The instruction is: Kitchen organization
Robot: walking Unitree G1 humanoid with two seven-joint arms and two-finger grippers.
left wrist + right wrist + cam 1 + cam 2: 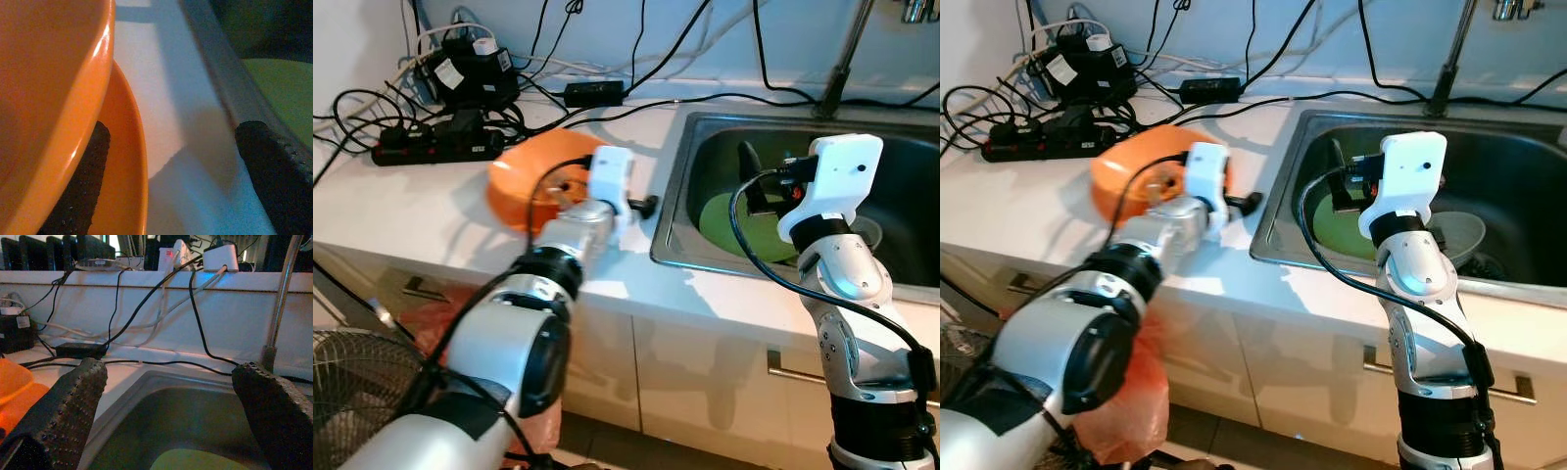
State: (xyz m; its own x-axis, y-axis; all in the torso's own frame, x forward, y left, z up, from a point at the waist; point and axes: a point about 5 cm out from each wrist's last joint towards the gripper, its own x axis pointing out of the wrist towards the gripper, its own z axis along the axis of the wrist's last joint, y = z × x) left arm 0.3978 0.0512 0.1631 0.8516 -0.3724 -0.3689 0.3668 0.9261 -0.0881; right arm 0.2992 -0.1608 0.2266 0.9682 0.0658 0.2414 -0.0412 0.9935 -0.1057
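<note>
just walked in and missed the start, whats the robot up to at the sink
The left gripper is at the orange bowls on the white counter beside the sink, fingers open, with one finger slid between the upper bowl's rim and the bowl beneath. The right gripper hangs open above the sink, where a green plate lies. Nothing is lifted yet.

On the white worktop (1058, 196) an orange bowl (1126, 181) sits at nine o'clock of the steel sink (1528, 176), which holds a green plate (1337, 235).
</note>
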